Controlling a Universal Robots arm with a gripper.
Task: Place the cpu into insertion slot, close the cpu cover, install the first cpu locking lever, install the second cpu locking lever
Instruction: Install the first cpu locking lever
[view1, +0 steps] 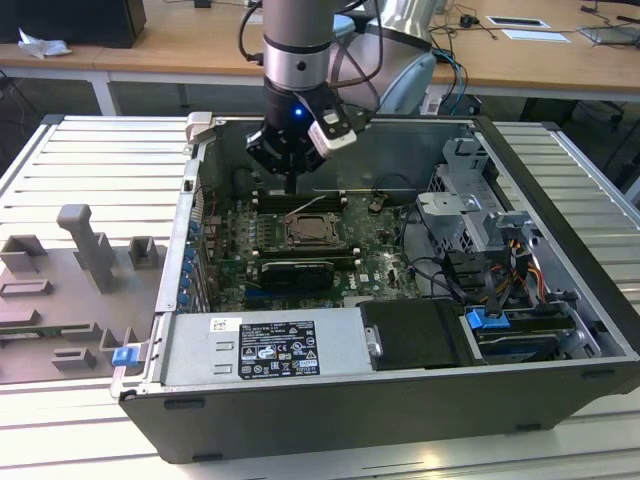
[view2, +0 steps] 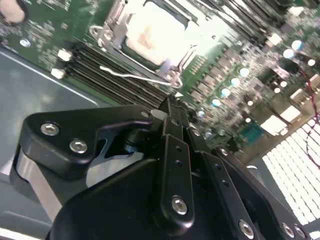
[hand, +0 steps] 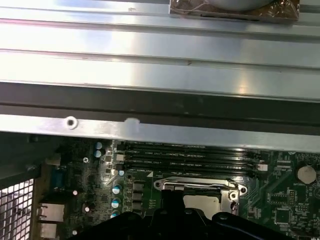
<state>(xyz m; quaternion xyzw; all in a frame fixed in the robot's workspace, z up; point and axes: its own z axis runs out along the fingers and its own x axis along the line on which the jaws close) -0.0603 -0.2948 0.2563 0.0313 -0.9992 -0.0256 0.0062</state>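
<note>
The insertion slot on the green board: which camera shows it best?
The second wrist view: the insertion slot sits close and large, its silver frame and pale centre plain. The exterior view shows it small and dark, near the claw. The first wrist view shows part of it; the claw covers the rest.

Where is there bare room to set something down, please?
The ribbed table is bare beyond the grey fixture tray, on the exterior view's left of the computer case, and on its right. Inside is crowded: cables, and the gripper near the insertion slot.
</note>
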